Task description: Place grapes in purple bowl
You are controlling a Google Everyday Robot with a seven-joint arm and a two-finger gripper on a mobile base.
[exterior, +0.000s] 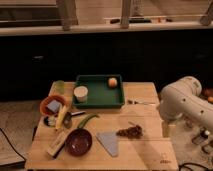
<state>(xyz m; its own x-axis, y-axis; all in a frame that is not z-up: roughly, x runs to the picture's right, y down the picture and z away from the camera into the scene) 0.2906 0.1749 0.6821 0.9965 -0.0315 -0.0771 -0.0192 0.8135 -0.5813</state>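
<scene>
The grapes [130, 132] are a small dark knobbly bunch lying on the wooden table [145, 150], right of centre near the front. The purple bowl [79, 142] stands at the front left and holds nothing that I can see. My white arm [184, 101] reaches in from the right. The gripper [166, 129] hangs below it at the table's right edge, right of the grapes and apart from them.
A green tray [99, 97] at the back holds an orange fruit [113, 82] and a white cup [80, 93]. An orange bowl [52, 105], a banana [61, 118], a green vegetable [86, 121], a grey-blue cloth [110, 142] and a fork [142, 102] also lie on the table.
</scene>
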